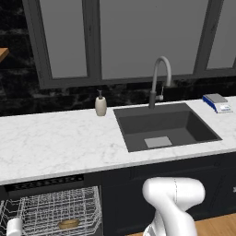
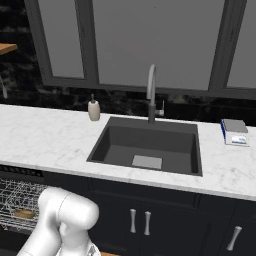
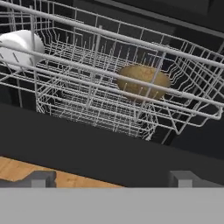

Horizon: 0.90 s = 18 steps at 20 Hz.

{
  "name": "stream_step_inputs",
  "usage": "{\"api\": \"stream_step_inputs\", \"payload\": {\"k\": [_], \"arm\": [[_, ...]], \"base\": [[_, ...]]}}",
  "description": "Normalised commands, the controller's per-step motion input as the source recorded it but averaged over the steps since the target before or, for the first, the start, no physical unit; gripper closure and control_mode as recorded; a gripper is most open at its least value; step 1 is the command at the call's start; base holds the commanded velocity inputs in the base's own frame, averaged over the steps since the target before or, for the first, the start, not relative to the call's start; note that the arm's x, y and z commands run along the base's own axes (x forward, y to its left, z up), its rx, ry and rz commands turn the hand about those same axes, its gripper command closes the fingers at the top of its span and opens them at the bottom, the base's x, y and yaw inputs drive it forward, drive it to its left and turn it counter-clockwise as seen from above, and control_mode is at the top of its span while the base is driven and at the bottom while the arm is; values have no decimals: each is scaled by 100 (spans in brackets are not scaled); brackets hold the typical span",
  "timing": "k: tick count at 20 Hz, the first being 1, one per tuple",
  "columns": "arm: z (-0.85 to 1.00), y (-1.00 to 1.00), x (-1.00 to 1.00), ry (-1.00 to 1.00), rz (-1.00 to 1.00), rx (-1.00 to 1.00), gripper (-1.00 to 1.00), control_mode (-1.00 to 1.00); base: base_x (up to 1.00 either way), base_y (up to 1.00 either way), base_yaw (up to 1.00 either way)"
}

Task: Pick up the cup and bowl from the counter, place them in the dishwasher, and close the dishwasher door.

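Hand view: one cup (image 3: 19,47) and one bowl (image 3: 142,82) are seen lying apart in the dishwasher's single white wire rack (image 3: 100,87), below the marble surface (image 1: 60,143). The claw (image 3: 111,178) is spread open, gripping nothing.

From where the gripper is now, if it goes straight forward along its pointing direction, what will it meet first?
Probably the dark dishwasher door, which crosses the hand view just beyond the gripper. The wire rack with the bowl lies past it. Depth is unclear.
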Motion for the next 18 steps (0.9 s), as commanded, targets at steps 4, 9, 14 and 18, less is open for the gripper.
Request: {"api": "stream_step_inputs", "payload": {"k": [4,9,14,18], "arm": [[-30,-40,68,28,-27,-19,-100,-100],[-51,-36,58,24,-30,-29,-100,-100],[-87,-15,-14,-3,-18,-26,-100,-100],[-79,-1,-81,-24,0,-4,-100,-100]], "base": [[0,0,0],[0,0,0],[0,0,0],[0,0,0]]}}
